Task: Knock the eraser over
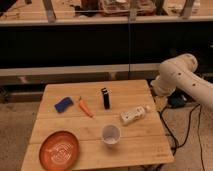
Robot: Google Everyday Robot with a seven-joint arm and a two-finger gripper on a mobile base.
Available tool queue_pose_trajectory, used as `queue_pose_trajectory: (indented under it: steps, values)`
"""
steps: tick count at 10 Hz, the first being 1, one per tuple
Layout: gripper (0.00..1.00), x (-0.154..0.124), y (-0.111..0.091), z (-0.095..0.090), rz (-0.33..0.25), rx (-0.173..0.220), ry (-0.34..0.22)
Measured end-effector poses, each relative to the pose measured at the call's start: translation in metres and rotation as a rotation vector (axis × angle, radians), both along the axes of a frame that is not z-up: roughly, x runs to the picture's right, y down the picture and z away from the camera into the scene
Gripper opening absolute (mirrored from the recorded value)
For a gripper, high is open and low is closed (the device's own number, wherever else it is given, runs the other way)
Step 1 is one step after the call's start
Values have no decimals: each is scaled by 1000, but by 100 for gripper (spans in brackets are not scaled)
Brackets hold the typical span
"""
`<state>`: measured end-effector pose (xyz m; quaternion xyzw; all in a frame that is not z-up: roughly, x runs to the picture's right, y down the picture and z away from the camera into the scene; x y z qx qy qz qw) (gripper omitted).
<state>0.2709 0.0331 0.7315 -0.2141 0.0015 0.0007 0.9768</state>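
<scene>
The eraser [105, 98] stands on end near the middle of the wooden table [140, 150], well apart from the jaws and to the camera's left of them. Its long axis is vertical, and the small top face points up.

The gripper cannot be told apart from the white arm [179, 75], which bends beside the table's right edge. The jaws appear spread wide and hold nothing (every object sits on the table).

A white bottle [134, 115] lies on its side between the jaws and the eraser, though nearer the camera than a straight line across. On the eraser's far side from the jaws lies a small carrot [85, 107], and beyond that a blue pad [63, 104]. A pale cup [111, 134] and an orange plate [59, 150] sit nearer the camera.

The eraser looks like a light, stiff block on a narrow footing, so it should tip easily. It needs no grasp. A sideways push high on its body, near the top edge, would topple it. Contact low down might only slide it along the wood (the surface looks smooth). Which of its sides is the broad one cannot be told from here.
</scene>
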Motion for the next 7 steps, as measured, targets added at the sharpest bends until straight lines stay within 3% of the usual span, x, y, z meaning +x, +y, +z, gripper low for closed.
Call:
queue_pose_trajectory:
  steps: [7]
  values:
    - [80, -4, -14, 16, -6, 22, 2]
